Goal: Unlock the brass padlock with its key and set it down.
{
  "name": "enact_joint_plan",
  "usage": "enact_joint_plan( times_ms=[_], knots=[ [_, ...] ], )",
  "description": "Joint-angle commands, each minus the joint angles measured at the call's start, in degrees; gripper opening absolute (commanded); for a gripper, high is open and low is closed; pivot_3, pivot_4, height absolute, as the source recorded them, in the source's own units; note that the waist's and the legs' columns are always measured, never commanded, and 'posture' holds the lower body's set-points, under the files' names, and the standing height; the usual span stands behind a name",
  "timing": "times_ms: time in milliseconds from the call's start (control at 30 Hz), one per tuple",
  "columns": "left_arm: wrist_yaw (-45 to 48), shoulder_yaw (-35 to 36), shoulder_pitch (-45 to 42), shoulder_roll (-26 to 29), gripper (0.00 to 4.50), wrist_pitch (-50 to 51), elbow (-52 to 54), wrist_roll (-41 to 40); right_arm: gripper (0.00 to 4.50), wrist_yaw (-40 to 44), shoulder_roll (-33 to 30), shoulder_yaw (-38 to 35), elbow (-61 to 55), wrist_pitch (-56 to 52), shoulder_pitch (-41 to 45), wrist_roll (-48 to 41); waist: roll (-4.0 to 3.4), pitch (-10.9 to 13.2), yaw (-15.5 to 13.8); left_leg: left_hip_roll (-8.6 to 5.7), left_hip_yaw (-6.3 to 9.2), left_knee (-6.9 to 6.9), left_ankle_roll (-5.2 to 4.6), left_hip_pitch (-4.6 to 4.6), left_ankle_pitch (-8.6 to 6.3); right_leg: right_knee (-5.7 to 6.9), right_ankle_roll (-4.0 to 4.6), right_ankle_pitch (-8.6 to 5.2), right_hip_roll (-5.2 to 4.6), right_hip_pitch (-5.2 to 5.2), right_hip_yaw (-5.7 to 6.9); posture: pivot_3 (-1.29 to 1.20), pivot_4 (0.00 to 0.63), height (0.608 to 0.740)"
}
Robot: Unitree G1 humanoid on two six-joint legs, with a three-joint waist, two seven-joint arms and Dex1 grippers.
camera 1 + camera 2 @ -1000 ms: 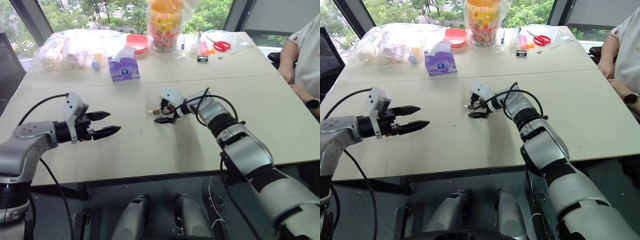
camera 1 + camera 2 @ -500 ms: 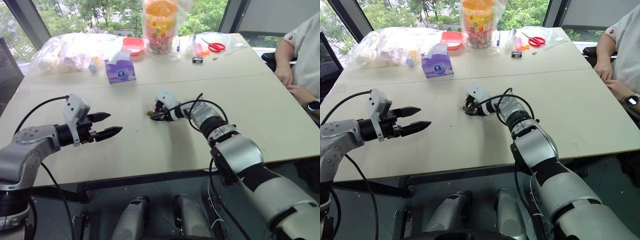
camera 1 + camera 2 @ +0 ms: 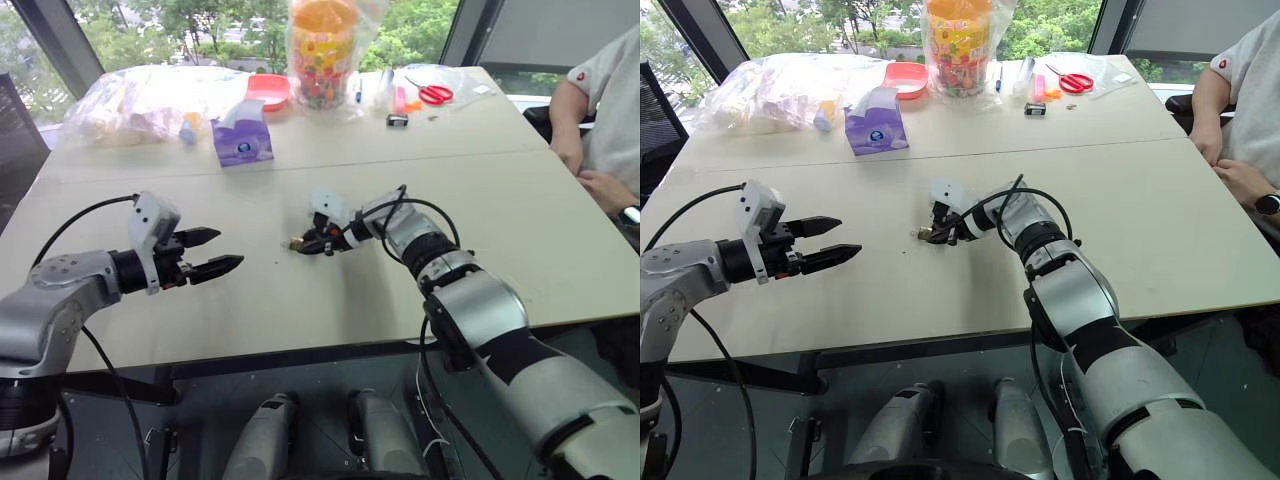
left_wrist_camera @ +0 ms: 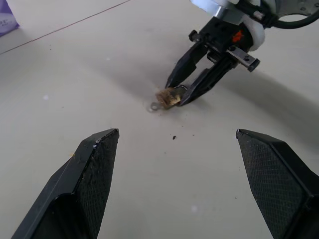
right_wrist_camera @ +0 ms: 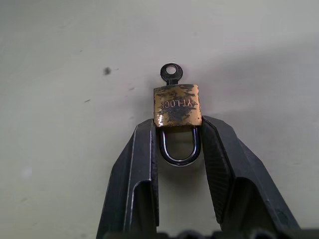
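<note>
Black left gripper (image 3: 222,252) hangs spread wide over bare table (image 3: 300,300), holding nothing. Mid-table, right gripper (image 5: 178,130) pinches brass padlock (image 5: 177,105) at its shackle; key (image 5: 171,73) sits in it. Right wrist view reads "YT-LOCK", roughly.

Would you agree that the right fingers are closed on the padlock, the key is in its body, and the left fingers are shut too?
Not quite. The left fingers stand wide apart, with nothing between them; the left wrist view shows it. The rest holds: the right fingers are closed on the padlock at its shackle end, and the key sticks out of its body.
</note>
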State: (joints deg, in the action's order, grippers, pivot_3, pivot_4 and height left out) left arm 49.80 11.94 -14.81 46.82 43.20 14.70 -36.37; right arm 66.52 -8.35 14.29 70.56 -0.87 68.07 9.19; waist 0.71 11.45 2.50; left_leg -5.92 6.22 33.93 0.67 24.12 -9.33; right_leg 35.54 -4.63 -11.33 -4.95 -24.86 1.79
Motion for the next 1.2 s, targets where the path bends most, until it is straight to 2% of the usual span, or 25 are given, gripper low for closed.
enact_joint_plan(
  times_ms=[33, 100, 233, 333, 400, 733, 833, 933, 1200],
  knots=[
    [0.25, 0.98, -2.84, -1.81, 3.98, -0.66, -1.02, -2.02, 0.68, 0.46, -1.60, -0.88, -7.86, 0.56, -2.27, -1.12, 0.00, 0.00, -0.05, -0.01, 0.00, 0.00, 0.00, 0.00, 0.00, -0.01, 0.00, 0.00, -0.01, 0.00, 0.00, 0.00, 0.150, 0.740],
    [-0.05, 2.31, -4.14, -3.76, 3.98, 0.35, -2.39, -4.21, 0.68, 0.07, -3.37, -0.93, -17.51, 0.58, -4.97, -1.55, 0.00, 0.00, -0.05, -0.01, 0.00, 0.01, 0.00, 0.00, 0.00, -0.01, -0.03, 0.02, -0.03, 0.00, -0.01, 0.00, 0.150, 0.740],
    [0.11, 3.71, -7.69, -6.90, 3.98, 2.99, -4.62, -9.40, 0.68, 2.01, -9.27, -0.31, -49.91, -6.14, -16.09, -2.95, 0.01, 0.00, -0.21, -0.02, 0.03, 0.04, 0.00, 0.23, 0.01, 0.03, -0.19, 0.09, -0.05, -0.22, -0.05, 0.00, 0.150, 0.740],
    [1.06, 2.94, -8.96, -7.54, 3.98, 4.16, -5.20, -11.03, 0.68, 0.30, -11.85, 0.01, -61.98, -9.35, -20.06, -2.85, 0.02, -0.01, 0.05, -0.02, 0.00, 0.04, -0.01, 0.30, 0.02, 0.06, -0.21, 0.09, -0.08, -0.30, -0.06, 0.00, 0.150, 0.740],
    [1.59, 2.07, -10.96, -8.77, 3.98, 4.48, -7.47, -11.63, 0.68, -2.27, -13.79, -0.21, -67.42, -7.64, -21.48, -1.12, 0.02, -0.01, -0.04, 0.02, -0.03, 0.04, 0.01, 0.28, 0.01, 0.05, -0.19, 0.09, -0.10, -0.29, -0.07, 0.00, 0.150, 0.740],
    [6.80, -1.30, -19.78, -11.96, 3.98, 5.49, -16.11, -11.93, 0.68, -10.35, -17.64, -0.67, -73.96, -0.65, -21.61, 0.47, 0.05, -0.02, -0.83, 0.10, -0.04, 0.21, -0.03, 0.27, 0.08, -0.15, 0.11, 0.07, -0.10, -0.10, -0.02, 0.00, 0.150, 0.740],
    [7.54, -1.68, -21.36, -12.20, 3.07, 5.23, -17.69, -11.58, 0.68, -11.40, -18.05, -0.48, -74.66, -0.46, -21.39, 0.27, 0.05, -0.02, -1.13, 0.11, -0.04, 0.20, -0.06, 0.27, 0.09, -0.15, 0.11, 0.07, -0.08, -0.12, -0.02, 0.00, 0.150, 0.740],
    [8.26, -1.91, -22.27, -12.16, 1.88, 5.36, -18.38, -11.60, 0.68, -12.03, -18.49, -0.26, -75.36, -0.29, -21.38, 0.35, 0.06, -0.02, -1.50, 0.16, -0.04, 0.19, -0.06, 0.27, 0.10, -0.15, 0.12, 0.07, -0.07, -0.12, -0.02, 0.00, 0.150, 0.740],
    [9.51, -2.59, -23.59, -12.32, 1.88, 5.45, -19.84, -10.85, 0.68, -12.61, -18.62, 0.28, -76.22, -0.28, -21.05, 0.08, 0.06, -0.02, -1.71, 0.16, -0.04, 0.20, -0.06, 0.27, 0.09, -0.18, 0.13, 0.07, -0.07, -0.10, -0.02, 0.00, 0.150, 0.740]
  ],
)
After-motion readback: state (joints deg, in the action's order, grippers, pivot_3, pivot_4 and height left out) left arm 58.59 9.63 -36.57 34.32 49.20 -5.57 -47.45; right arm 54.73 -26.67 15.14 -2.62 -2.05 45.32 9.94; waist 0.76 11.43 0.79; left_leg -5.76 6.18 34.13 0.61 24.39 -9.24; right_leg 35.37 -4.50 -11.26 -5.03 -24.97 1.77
